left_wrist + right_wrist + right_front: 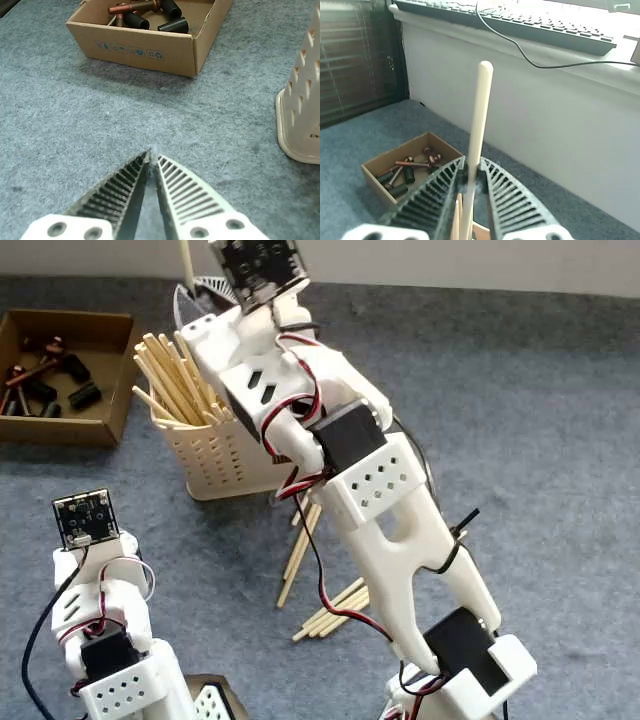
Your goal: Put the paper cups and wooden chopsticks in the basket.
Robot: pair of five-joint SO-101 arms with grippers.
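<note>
Right wrist view: right jaws pinch chopstick; left jaws closed; high view: loose chopsticks.

The left gripper and right gripper had ribbed fingers; white arms carried black servos (red-and-black cables).

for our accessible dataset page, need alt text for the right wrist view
The right gripper is shut on a wooden chopstick that sticks out well past its tips. Beyond it, an open cardboard box holding bolts sits on grey carpet before a white wall, with a keyboard on the ledge atop it.
</note>
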